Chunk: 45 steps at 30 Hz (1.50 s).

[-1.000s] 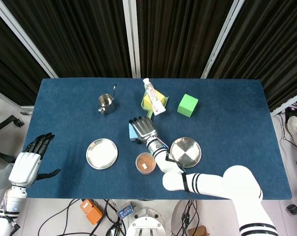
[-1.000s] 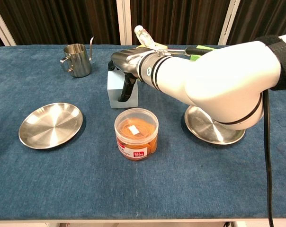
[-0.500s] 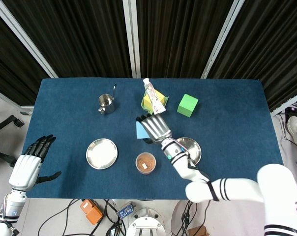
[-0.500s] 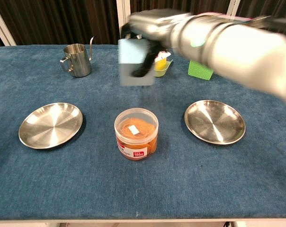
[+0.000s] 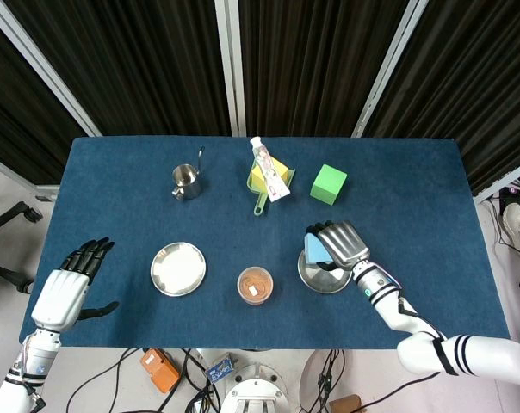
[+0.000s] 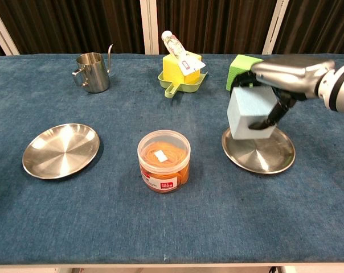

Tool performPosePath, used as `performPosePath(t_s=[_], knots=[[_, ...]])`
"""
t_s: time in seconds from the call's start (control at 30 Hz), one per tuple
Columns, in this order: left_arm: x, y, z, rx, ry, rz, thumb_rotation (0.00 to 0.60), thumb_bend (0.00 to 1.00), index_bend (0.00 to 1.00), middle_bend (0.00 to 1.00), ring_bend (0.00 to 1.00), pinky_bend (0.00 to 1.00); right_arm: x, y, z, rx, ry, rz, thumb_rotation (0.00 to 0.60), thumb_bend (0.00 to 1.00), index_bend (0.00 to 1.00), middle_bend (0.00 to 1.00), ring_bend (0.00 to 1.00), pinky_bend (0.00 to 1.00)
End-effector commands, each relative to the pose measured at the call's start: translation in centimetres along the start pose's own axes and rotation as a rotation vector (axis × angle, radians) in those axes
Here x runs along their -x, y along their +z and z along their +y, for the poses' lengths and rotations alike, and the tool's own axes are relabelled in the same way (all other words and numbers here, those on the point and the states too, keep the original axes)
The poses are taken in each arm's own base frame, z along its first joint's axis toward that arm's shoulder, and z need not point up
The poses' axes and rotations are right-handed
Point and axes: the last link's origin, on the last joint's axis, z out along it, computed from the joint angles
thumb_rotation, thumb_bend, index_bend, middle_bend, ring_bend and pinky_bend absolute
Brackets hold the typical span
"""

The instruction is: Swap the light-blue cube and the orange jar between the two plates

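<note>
Your right hand (image 6: 274, 85) grips the light-blue cube (image 6: 250, 112), fingers wrapped over its top and down its far side, and holds it above the right plate (image 6: 262, 156); in the chest view the cube sits tilted over the plate's far-left part, and you cannot tell from either view whether its lower edge touches the metal. Taking the orange jar (image 6: 164, 161) as your landmark: it stands upright on the blue surface (image 6: 172, 227), lid on, between the two plates and on neither. The right plate lies just to its right, and the left plate (image 6: 61, 150) lies well to its left with nothing on it. Beyond the jar and to the left stands a small steel pitcher (image 6: 93, 72) with a thin spout. Straight beyond the jar is a yellow-green scoop-shaped tray (image 6: 182, 83) holding a yellow block with a white tube (image 6: 176, 44) leaning across it. Beyond and to the right of the jar, behind your right hand, sits a green cube (image 5: 328, 184). Your left hand (image 5: 64, 292) shows only in the head view, over the surface's near-left corner, well apart from the jar, holding nothing, fingers spread and extended.
</note>
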Motion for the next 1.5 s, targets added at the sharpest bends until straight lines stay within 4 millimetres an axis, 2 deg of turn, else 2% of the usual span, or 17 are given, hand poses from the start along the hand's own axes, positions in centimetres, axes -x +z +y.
performPosePath(t_s=[0.03, 0.1, 0.2, 0.23, 0.3, 0.37, 0.43, 0.57, 0.7, 0.8, 0.9, 1.03, 1.17, 1.3, 1.5], knots=[[0.0, 0.0, 0.0, -0.002, 0.001, -0.001, 0.6, 0.03, 0.05, 0.05, 0.07, 0.19, 1.5, -0.4, 0.3, -0.013, 0.011, -0.05, 0.6, 0.47, 0.57, 0.58, 0.54, 0.64], [0.1, 0.0, 0.1, -0.002, 0.0, -0.003, 0.6, 0.03, 0.05, 0.05, 0.07, 0.19, 1.7, -0.5, 0.4, -0.018, 0.031, -0.063, 0.6, 0.47, 0.46, 0.5, 0.47, 0.61], [0.1, 0.1, 0.0, -0.003, -0.001, -0.005, 0.6, 0.03, 0.05, 0.05, 0.07, 0.19, 2.0, -1.0, 0.7, -0.022, 0.042, -0.098, 0.6, 0.46, 0.22, 0.31, 0.3, 0.49], [0.1, 0.1, 0.0, -0.003, -0.001, -0.006, 0.6, 0.03, 0.05, 0.05, 0.07, 0.19, 2.0, -1.2, 0.8, -0.022, 0.04, -0.113, 0.6, 0.42, 0.11, 0.22, 0.21, 0.44], [0.2, 0.1, 0.0, -0.004, -0.005, -0.008, 0.6, 0.03, 0.05, 0.05, 0.07, 0.19, 2.0, -1.7, 1.0, -0.022, 0.035, -0.129, 0.6, 0.32, 0.01, 0.1, 0.1, 0.35], [0.2, 0.1, 0.1, -0.001, -0.005, -0.009, 0.6, 0.03, 0.05, 0.05, 0.07, 0.19, 1.7, -2.3, 1.0, -0.021, 0.038, -0.126, 0.593, 0.24, 0.0, 0.02, 0.03, 0.29], [0.3, 0.2, 0.3, 0.009, -0.007, -0.009, 0.6, 0.03, 0.05, 0.05, 0.06, 0.19, 1.3, -3.2, 1.1, -0.021, 0.038, -0.106, 0.551, 0.2, 0.0, 0.0, 0.0, 0.26], [0.7, 0.1, 1.3, 0.054, -0.03, -0.021, 0.6, 0.04, 0.05, 0.05, 0.06, 0.19, 0.1, -5.5, 1.4, -0.029, 0.059, -0.045, 0.47, 0.18, 0.0, 0.0, 0.0, 0.16], [1.3, 0.5, 3.2, 0.121, -0.055, -0.038, 0.6, 0.06, 0.05, 0.05, 0.06, 0.19, -1.3, -9.3, 2.5, -0.032, 0.012, 0.087, 0.462, 0.18, 0.0, 0.0, 0.0, 0.08], [2.5, 1.5, 5.8, 0.192, -0.083, -0.081, 0.6, 0.06, 0.05, 0.05, 0.06, 0.19, -1.7, -14.3, 4.2, 0.013, -0.055, 0.212, 0.461, 0.18, 0.0, 0.0, 0.0, 0.01], [4.0, 2.5, 8.4, 0.252, -0.089, -0.125, 0.6, 0.06, 0.05, 0.05, 0.04, 0.19, -0.9, -18.6, 5.5, 0.086, -0.077, 0.28, 0.465, 0.18, 0.0, 0.0, 0.0, 0.0], [6.2, 4.2, 12.2, 0.324, -0.098, -0.168, 0.6, 0.06, 0.05, 0.05, 0.03, 0.17, 0.5, -22.7, 6.9, 0.177, -0.049, 0.32, 0.473, 0.18, 0.0, 0.0, 0.0, 0.0], [8.1, 6.2, 15.9, 0.367, -0.067, -0.187, 0.6, 0.04, 0.05, 0.04, 0.02, 0.16, 1.4, -24.9, 8.0, 0.229, 0.006, 0.339, 0.479, 0.18, 0.0, 0.0, 0.0, 0.0], [10.0, 8.4, 19.1, 0.377, -0.029, -0.194, 0.6, 0.03, 0.05, 0.03, 0.01, 0.14, 2.0, -25.7, 8.9, 0.244, 0.053, 0.329, 0.479, 0.18, 0.0, 0.0, 0.0, 0.0], [11.9, 10.2, 21.1, 0.341, 0.002, -0.217, 0.6, 0.03, 0.05, 0.03, 0.0, 0.14, 1.7, -26.0, 9.6, 0.234, 0.085, 0.312, 0.484, 0.18, 0.0, 0.0, 0.0, 0.0]])
